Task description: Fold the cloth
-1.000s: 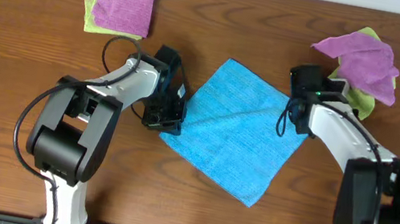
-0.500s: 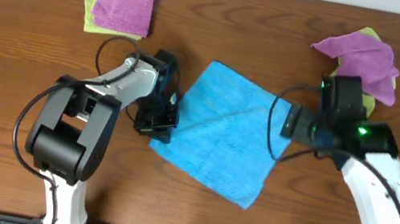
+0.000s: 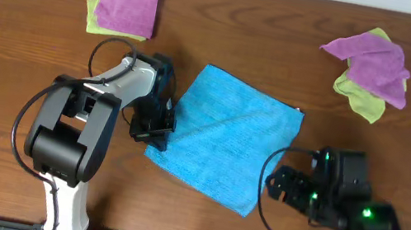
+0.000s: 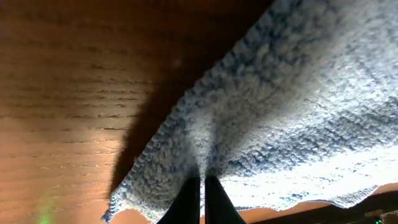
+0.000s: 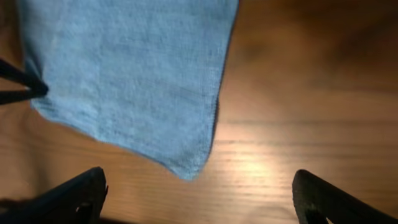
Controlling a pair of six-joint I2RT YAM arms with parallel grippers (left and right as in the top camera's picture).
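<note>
Closest to the front edge, the right gripper (image 3: pixel 276 185) is hanging just off the near corner of the cloth (image 3: pixel 226 139), fingers spread wide with nothing between them. In its wrist view that corner sits right ahead, flat on the table (image 3: pixel 14 58), and the pincer isn't touching it

Going up from there, the blue cloth lies mid-table, turned a bit like a diamond and pretty much spread out. There's a diagonal ridge across it, but I'd call that a wrinkle, not a fold

On the cloth's left edge, the left gripper (image 3: pixel 154 130) is clamped down: in the wrist view the two fingers are pressed together with the fabric edge pinched between them, and the cloth bunches up a little around the grip

At the far side there's a purple-over-green pile (image 3: pixel 127 6) at far left and another purple and green heap (image 3: pixel 369 63) at far right, both well clear of the action

So progress-wise I'd say barely started. One edge is grabbed, no layer is doubled over, and the right side needs its own hold before the actual folding can happen
</note>
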